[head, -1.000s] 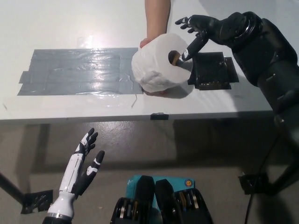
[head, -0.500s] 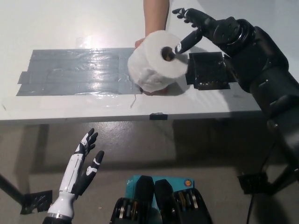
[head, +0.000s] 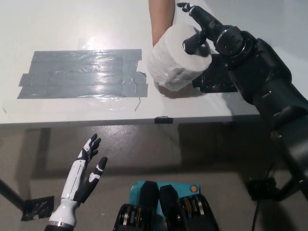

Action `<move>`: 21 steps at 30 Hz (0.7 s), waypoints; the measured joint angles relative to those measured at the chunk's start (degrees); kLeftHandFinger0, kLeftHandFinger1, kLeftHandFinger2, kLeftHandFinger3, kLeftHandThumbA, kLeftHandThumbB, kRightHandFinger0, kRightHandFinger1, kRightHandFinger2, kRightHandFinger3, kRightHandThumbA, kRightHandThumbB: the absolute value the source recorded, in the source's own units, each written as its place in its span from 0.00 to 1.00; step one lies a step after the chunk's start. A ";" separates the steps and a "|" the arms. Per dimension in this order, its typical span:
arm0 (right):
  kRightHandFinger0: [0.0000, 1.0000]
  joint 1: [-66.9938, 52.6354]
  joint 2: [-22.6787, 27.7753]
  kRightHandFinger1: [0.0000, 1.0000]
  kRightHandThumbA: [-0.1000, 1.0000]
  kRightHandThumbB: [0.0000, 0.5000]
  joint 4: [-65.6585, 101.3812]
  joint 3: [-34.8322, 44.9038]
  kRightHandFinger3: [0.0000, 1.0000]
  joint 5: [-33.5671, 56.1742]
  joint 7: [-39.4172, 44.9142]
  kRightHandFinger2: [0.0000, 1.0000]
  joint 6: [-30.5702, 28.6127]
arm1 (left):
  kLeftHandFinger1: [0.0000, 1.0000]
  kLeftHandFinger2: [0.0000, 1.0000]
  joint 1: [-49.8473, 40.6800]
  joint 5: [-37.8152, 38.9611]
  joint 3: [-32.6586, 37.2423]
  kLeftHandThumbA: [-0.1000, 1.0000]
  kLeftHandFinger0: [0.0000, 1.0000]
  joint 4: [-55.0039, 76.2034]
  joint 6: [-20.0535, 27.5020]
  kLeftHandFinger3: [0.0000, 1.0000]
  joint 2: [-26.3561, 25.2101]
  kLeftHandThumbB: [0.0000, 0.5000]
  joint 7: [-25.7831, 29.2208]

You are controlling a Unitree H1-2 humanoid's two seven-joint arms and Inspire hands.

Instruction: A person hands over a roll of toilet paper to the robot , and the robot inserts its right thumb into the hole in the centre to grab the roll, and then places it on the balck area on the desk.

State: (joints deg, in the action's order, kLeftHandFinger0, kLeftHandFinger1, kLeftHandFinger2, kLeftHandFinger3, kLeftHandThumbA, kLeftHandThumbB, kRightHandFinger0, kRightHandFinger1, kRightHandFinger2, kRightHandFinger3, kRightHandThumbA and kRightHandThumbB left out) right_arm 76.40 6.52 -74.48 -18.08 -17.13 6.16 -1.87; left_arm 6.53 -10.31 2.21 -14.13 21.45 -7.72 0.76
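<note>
Thumb of right hand [head: 202,30] lies across toilet paper roll's hole, not gripping it; person's forearm [head: 161,19] mostly cut off.

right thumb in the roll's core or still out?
Still out: the black right hand covers the white toilet paper roll's end face, core hole hidden; the person's arm is behind it.

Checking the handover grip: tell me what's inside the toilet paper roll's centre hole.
The right hand has a black digit across the front of the hole of the toilet paper roll, not in it. Its tip is in view outside. A person's forearm reaches behind the roll.
</note>
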 measured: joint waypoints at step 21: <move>0.05 1.25 0.26 0.28 0.00 0.53 -4.40 -7.09 0.54 -2.58 9.23 0.44 1.23 | 1.00 1.00 0.06 0.35 -0.01 0.88 1.00 -0.29 0.00 1.00 0.01 0.26 -0.02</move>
State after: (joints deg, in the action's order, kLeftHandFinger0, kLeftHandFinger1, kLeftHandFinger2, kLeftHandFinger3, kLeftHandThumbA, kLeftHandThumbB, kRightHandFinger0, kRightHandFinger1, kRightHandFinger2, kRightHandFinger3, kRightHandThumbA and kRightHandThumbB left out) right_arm 77.65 6.78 -78.87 -25.18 -19.70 15.39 -0.64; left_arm 6.58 -9.96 2.20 -14.42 21.45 -7.71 0.74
